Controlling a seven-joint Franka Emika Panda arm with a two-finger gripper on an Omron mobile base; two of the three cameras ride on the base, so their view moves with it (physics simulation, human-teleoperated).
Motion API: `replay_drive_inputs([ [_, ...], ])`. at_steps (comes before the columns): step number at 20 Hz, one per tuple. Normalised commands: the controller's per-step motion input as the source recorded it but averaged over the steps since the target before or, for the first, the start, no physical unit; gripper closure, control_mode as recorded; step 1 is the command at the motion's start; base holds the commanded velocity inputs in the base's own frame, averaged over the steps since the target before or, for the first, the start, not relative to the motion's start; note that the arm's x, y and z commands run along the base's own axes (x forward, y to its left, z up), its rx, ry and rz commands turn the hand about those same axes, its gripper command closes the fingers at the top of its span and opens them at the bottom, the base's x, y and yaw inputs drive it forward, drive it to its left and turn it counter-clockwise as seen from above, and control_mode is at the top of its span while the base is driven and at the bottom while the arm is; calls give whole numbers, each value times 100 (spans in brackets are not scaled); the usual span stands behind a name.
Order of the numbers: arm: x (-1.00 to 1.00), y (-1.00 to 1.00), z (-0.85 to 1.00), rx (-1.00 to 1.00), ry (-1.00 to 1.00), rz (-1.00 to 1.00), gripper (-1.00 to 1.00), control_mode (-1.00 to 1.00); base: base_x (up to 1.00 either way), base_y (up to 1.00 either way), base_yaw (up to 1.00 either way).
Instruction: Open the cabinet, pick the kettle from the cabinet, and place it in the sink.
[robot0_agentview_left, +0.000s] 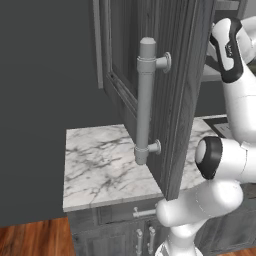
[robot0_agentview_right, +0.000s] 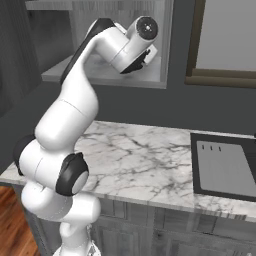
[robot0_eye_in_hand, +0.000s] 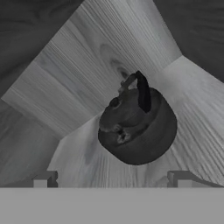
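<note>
My gripper (robot0_eye_in_hand: 112, 179) fingers are spread wide, reaching into the tall dark grey wood-grain cabinet (robot0_agentview_left: 180, 90), its door swung open. The squat black kettle (robot0_eye_in_hand: 138, 127) sits on the shelf near the back corner, lined up between them, ungrasped.

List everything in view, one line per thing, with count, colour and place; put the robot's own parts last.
cabinet: one, dark grey wood-grain, above the counter, door swung open toward the camera.
bar handle: one, light grey, upright on the open door.
kettle: one, black, on the pale wood shelf inside the cabinet, just ahead of the tool.
counter: one, white marble with grey veins, below the cabinet.
sink: one, black rim with a light grey panel, set in the counter at the right.
lower cabinets: grey, small silver handles, under the counter.
floor: reddish wood, bottom left.
arm: one, white with dark joints, reaching into the cabinet.
tool: one, dark tips, open, short of the kettle.
</note>
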Motion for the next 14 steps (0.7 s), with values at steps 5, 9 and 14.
replay_drive_inputs([
  [5, 25, -6, -10, 0, -5, -1, -100, -100, 0, 0, 0],
  [9, 31, 0, -3, 0, -8, -5, -100, -100, 0, 0, 0],
  [14, 26, 0, -2, 0, -9, -11, -100, -100, 0, 0, 0],
])
